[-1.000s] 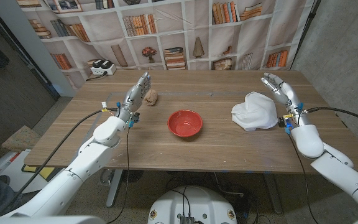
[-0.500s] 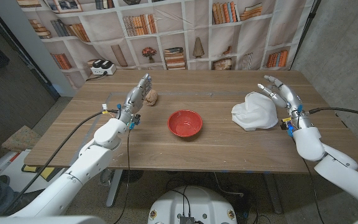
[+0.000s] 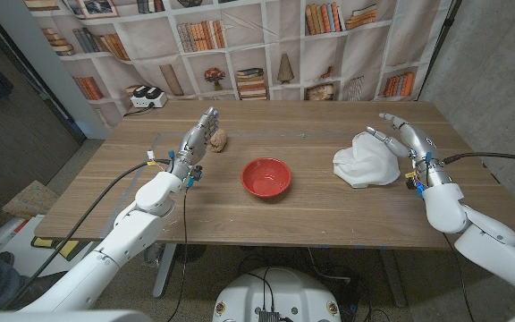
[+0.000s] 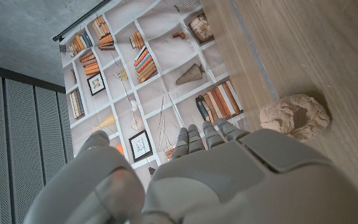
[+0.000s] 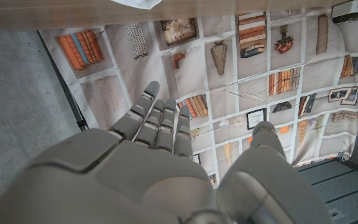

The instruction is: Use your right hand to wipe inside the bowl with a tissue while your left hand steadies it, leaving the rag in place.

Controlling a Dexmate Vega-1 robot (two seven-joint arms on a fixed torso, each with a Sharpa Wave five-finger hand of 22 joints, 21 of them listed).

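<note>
wooden tabletop (image 3: 284,210) carries everything, bookshelf backdrop (image 3: 240,45) behind it. left arm (image 3: 123,237) and right arm (image 3: 490,241) come in from the near corners.

tissue (image 3: 367,161), a white crumpled heap on the robot's right side of the tabletop, well apart from the bowl. looks soft, light, floppy; likely bunches and drags rather than slides, so best pinched at a raised fold near the top of the heap or gathered into the palm, not pushed from the side. a corner of it also shows in the right wrist view (image 5: 135,3).

bowl (image 3: 266,176), red, shallow, upright, near the middle of the tabletop, nothing inside. looks rigid and smooth, probably light enough to skate when wiped, so the rim on the left side is the place to brace it.

right hand (image 3: 409,136) just beside the tissue's far right edge, fingers spread and extended, holding nothing; touching it or not, cannot tell. right wrist view shows the same hand (image 5: 160,168) with straight fingers.

left hand (image 3: 195,139) raised on edge, fingers extended, empty, apart from the bowl; left wrist view agrees (image 4: 229,174).

small tan lump (image 3: 219,138) lies just beside the left fingers, also in the left wrist view (image 4: 294,116).

judgement: tissue not yet picked up, wiping not started.
</note>
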